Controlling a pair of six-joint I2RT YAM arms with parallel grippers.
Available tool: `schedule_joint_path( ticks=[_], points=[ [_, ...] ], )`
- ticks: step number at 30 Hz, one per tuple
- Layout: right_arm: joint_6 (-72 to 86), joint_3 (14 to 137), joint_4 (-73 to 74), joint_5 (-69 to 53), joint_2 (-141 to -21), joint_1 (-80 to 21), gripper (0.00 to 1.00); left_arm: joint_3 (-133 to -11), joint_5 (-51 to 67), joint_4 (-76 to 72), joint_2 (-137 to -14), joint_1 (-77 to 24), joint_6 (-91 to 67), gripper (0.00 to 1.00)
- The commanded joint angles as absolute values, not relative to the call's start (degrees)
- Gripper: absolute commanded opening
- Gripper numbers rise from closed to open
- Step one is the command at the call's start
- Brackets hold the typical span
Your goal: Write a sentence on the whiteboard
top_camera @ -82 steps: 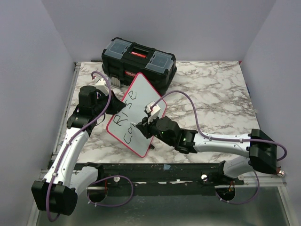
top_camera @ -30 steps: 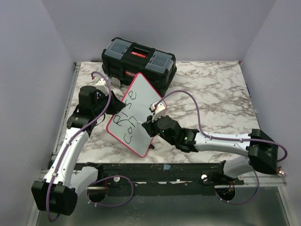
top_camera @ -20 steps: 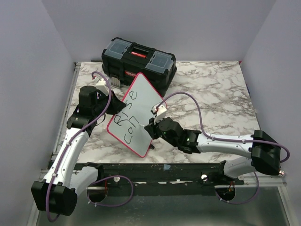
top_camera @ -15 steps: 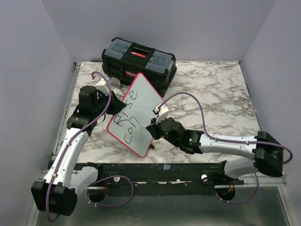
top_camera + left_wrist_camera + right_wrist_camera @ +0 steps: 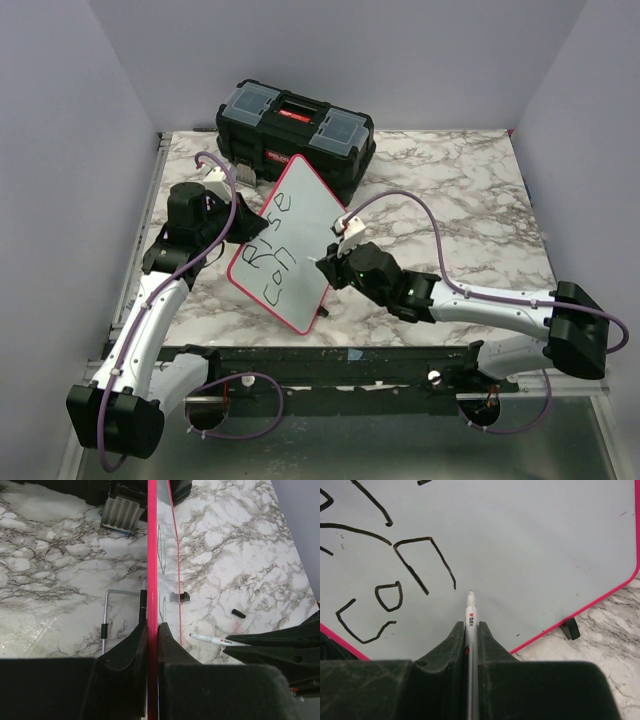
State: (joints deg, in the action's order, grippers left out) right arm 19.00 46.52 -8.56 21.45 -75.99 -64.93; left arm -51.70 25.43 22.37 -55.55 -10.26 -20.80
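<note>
While the left gripper (image 5: 151, 630) clamps the whiteboard (image 5: 151, 555), the right gripper (image 5: 471, 627) pinches a marker (image 5: 470, 607) near the sentence (image 5: 411, 570).

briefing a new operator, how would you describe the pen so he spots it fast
In front of the black toolbox a pink-rimmed whiteboard stands tilted. The marker sits clamped in the right gripper, tip aimed at the board's blank area beside the writing. It is slim and white-barrelled between black fingers.

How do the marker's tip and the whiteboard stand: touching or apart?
Apart. The left wrist view sees the whiteboard nearly edge-on, and a strip of marble tabletop shows between its pink rim and the tip of the marker.
</note>
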Motion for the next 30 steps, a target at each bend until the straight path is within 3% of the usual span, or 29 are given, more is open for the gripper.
schedule_joint_path(
  ticks=[1, 14, 30],
  points=[
    [17.58, 47.29, -7.66, 19.08, -73.88, -62.14, 0.01, -52.17, 24.67, 23.98, -55.74, -11.01, -15.56, 0.0],
    [16.63, 46.69, -8.0, 9.22, -71.14, -51.77, 0.01, -52.65, 25.31, 24.43, -56.6, -11.16, -15.81, 0.0],
    [11.53, 48.16, -8.83, -6.63, -70.52, -47.39, 0.01, -52.91, 25.32, 24.92, -57.05, -11.42, -15.82, 0.0]
  ],
)
